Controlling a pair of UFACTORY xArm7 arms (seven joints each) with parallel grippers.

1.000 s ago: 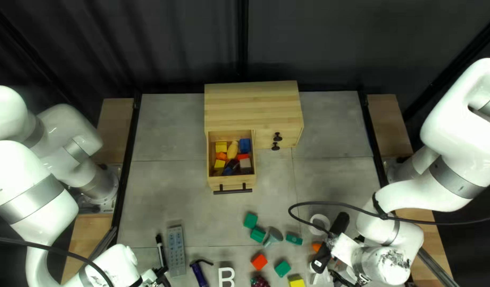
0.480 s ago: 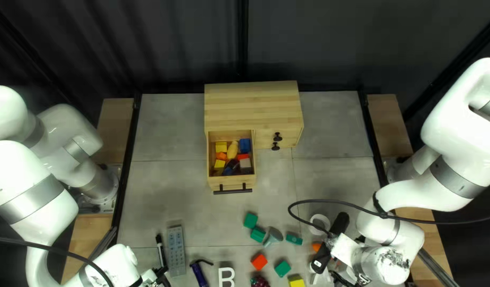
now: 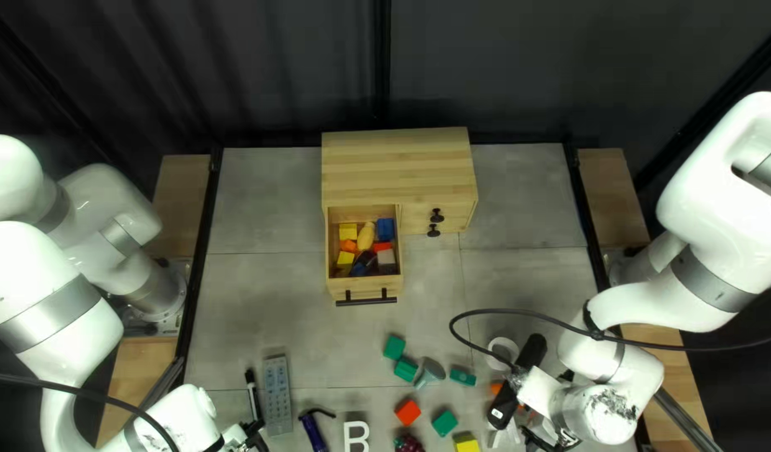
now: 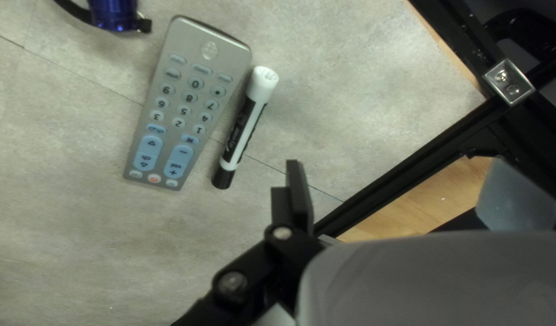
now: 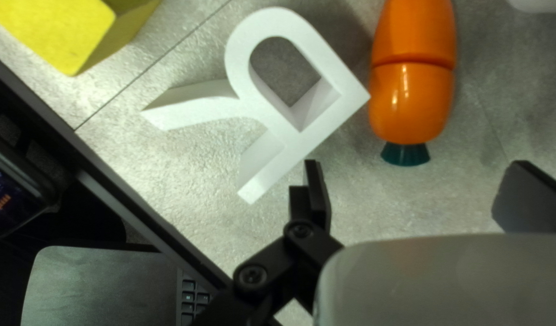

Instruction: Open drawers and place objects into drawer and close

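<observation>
The left gripper (image 3: 235, 437) has its fingers apart, near the marker (image 3: 253, 393); the drawer (image 3: 363, 286) stands open from the cabinet (image 3: 398, 167), with coloured blocks (image 3: 385, 229) inside; a white letter (image 5: 341, 81) lies near the right gripper (image 3: 539, 423), its fingers apart too, with an orange object (image 5: 412, 96) ahead.

white letter R (image 5: 317, 127) | orange toy (image 5: 410, 96) beside it (dark green end (image 5: 404, 154)) | yellow block (image 5: 60, 30) nearby

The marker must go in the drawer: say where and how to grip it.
Come from above and grip the marker across its barrel, nearer the black end. It lies flat, and the gap to the remote is wider there, so the fingers should probably fit.
</observation>
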